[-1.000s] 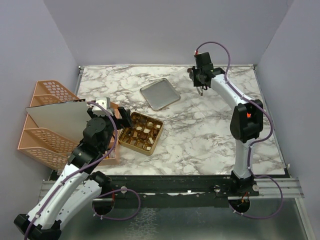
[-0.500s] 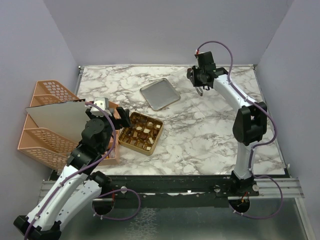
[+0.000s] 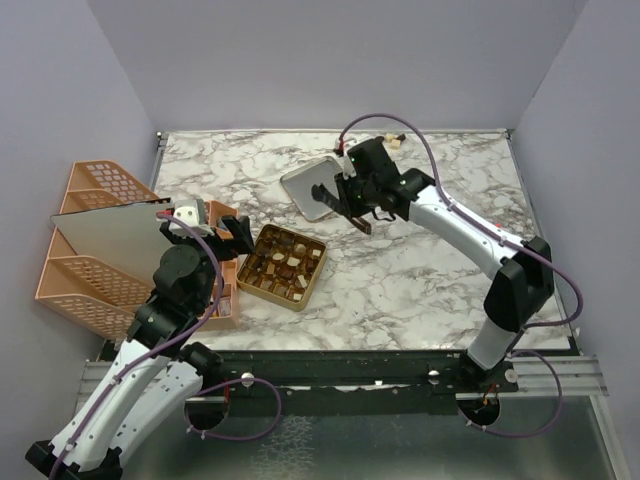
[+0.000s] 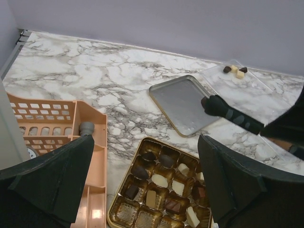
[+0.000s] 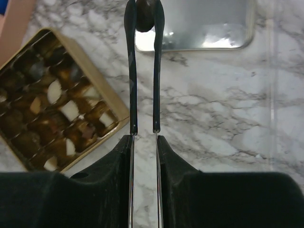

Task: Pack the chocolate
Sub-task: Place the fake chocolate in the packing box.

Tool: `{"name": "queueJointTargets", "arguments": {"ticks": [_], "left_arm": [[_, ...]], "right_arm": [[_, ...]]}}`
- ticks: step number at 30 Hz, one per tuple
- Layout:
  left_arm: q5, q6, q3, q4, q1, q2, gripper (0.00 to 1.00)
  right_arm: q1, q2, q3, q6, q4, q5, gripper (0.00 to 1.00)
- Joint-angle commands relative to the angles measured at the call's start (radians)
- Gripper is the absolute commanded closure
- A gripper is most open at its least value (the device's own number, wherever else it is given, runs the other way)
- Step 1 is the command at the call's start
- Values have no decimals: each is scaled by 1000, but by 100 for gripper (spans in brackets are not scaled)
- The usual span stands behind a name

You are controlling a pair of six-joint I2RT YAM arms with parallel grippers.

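The golden tray (image 3: pixel 312 273) (image 4: pixel 122 189) (image 5: pixel 108 94) lies left of centre, and dark, light brown and cream chocolate (image 4: pixel 166 180) (image 5: pixel 70 110) fills most of its cells. My right gripper (image 3: pixel 346 196) (image 5: pixel 145 137) is shut on thin black tongs (image 5: pixel 131 71) (image 4: pixel 231 114). A dark piece of chocolate (image 5: pixel 145 15) is pinched at the tongs' tips, over the silver lid's (image 3: pixel 303 183) (image 4: pixel 183 102) (image 5: pixel 204 23) near edge. A few loose pieces (image 4: pixel 236 71) (image 3: pixel 393 143) lie at the back. My left gripper (image 3: pixel 240 236) (image 4: pixel 142 190) hangs open just left of the tray, its fingers (image 4: pixel 52 175) empty.
An orange mesh organiser (image 3: pixel 92 240) (image 4: pixel 90 142) with a grey board leaning on it stands at the left edge, beside the tray. A clear sheet (image 4: pixel 247 88) lies under the loose pieces at the back. Purple walls enclose the marble table (image 3: pixel 420 260).
My right arm has swung from the back right corner leftward and nearer, bringing the tongs over the silver lid. The left gripper shifted slightly left and stays open.
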Motion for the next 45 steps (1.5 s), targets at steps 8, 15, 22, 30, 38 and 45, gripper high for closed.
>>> {"name": "queueJointTargets", "arguments": {"ticks": [8, 15, 22, 30, 38, 45], "left_arm": [[-117, 11, -10, 7, -3, -43, 1], [-150, 16, -22, 27, -1, -76, 1], [-146, 20, -26, 35, 0, -73, 1], [-144, 20, -27, 35, 0, -75, 1], [-144, 20, -28, 35, 0, -83, 1], [-144, 20, -30, 34, 0, -87, 1]], "right_arm": [[203, -240, -204, 100, 2, -207, 74], [297, -295, -283, 105, -31, -284, 74], [349, -291, -291, 105, -39, -299, 73], [371, -230, -284, 110, -47, -273, 71], [374, -212, -261, 114, -61, -265, 71], [378, -198, -259, 112, -74, -265, 71]]}}
